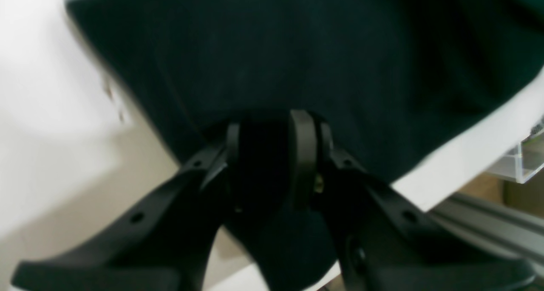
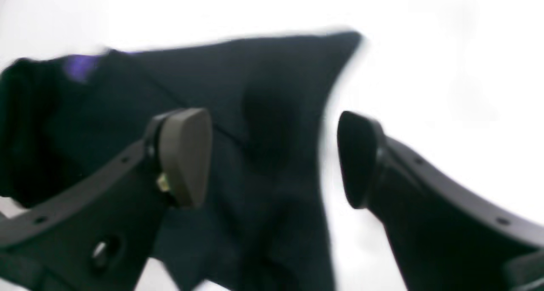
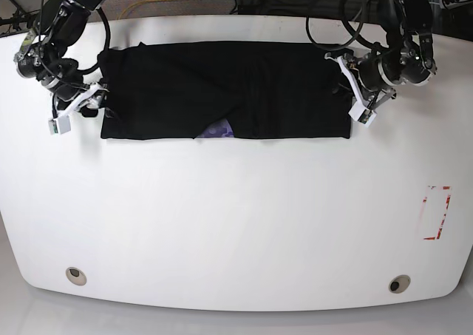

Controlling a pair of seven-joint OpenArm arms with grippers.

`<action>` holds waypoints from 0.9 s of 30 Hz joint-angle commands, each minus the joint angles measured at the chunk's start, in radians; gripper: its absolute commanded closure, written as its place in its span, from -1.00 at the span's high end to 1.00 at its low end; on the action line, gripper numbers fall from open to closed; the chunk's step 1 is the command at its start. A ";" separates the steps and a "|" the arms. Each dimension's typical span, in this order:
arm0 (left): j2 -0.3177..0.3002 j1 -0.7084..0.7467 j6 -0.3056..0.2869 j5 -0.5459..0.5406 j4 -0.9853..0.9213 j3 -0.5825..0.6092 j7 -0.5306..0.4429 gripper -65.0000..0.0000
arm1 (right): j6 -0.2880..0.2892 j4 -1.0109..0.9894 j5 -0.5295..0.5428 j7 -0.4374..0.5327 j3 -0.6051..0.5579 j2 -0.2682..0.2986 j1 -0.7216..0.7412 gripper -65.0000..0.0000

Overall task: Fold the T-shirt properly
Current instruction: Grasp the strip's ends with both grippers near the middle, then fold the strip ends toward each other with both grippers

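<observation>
T-shirt, black, folded into a wide band at far centre of white table. Purple print peeking out, lettering unreadable. Left gripper clamped on cloth; right gripper spread apart.

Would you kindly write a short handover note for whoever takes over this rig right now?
Left hand: shut on the T-shirt, pinching black cloth at its end.
Right hand: open, over the shirt's other end, gripping nothing.
The T-shirt lies as a long flat band across the far part of the white table, a bit of purple print showing at its near edge.
Done: lengthwise fold.
Left: fold the band crosswise, then release.
</observation>
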 commanded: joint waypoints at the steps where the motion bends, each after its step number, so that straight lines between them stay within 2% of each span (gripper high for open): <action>1: -0.009 -0.006 -0.003 -0.020 -0.026 -0.004 -0.025 -0.62 | 0.002 -0.056 0.031 0.012 0.007 0.044 0.015 0.28; 5: -0.014 -0.004 -0.003 -0.018 -0.061 -0.001 -0.069 -0.62 | 0.002 -0.156 0.071 0.012 0.004 0.060 0.017 0.28; 9: -0.029 -0.004 -0.003 -0.018 -0.087 0.003 -0.069 -0.62 | 0.002 -0.202 0.090 0.012 0.001 0.058 0.005 0.28; 13: -0.035 -0.004 -0.003 -0.018 -0.087 0.017 -0.071 -0.62 | 0.002 -0.199 0.090 0.016 -0.026 0.020 0.000 0.28; 17: -0.057 -0.004 -0.003 -0.026 -0.019 0.016 -0.071 -0.62 | 0.002 -0.191 0.090 0.014 -0.099 0.006 -0.006 0.28; 20: -0.057 -0.004 -0.003 -0.026 0.022 0.014 -0.071 -0.62 | 0.002 -0.160 0.090 0.019 -0.131 -0.028 -0.029 0.24; 23: -0.057 -0.006 0.000 -0.020 0.027 0.014 -0.071 -0.62 | 0.002 -0.122 0.087 0.019 -0.133 -0.057 -0.040 -0.02; 27: -0.054 -0.009 0.002 -0.017 -0.016 0.019 -0.072 -0.62 | 0.002 -0.106 0.087 0.019 -0.134 -0.077 -0.040 -0.77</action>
